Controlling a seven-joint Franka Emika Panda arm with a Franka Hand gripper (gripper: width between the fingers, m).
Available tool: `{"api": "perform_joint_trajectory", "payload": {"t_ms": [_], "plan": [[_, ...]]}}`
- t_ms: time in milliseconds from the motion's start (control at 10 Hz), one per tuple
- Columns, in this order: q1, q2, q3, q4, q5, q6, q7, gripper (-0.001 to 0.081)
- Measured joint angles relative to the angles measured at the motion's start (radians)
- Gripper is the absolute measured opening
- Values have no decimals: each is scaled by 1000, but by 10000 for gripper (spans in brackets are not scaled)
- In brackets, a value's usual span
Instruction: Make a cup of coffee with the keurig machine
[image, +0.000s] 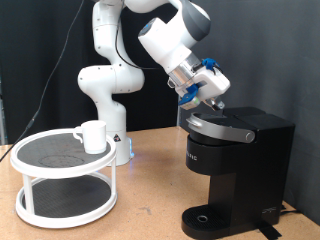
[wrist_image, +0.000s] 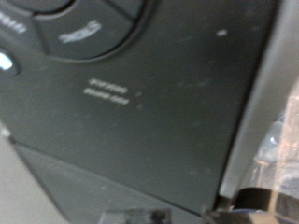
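The black keurig machine stands at the exterior view's right, its rounded lid partway open, with a round drip tray at its base. My gripper hovers just above the lid's top, touching or nearly touching it. The wrist view is filled with the machine's black top surface with buttons and small lettering; the dark fingertips show at its bottom edge. The white cup with a side handle sits on the top shelf of a white two-tier stand at the exterior view's left, far from the gripper.
The white robot arm base stands behind the stand. The wooden table runs between the stand and the machine. A black curtain hangs at the back left.
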Motion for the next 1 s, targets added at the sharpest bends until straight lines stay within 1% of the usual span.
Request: {"api": "perform_joint_trajectory", "payload": {"t_ms": [300, 600, 800, 1000], "plan": [[-11, 1, 10, -10, -107, -13, 116, 0], [-15, 3, 14, -13, -180, -13, 211, 0], [-26, 12, 22, -13, -237, -12, 290, 0], [-29, 17, 24, -6, -270, -13, 350, 0]]}}
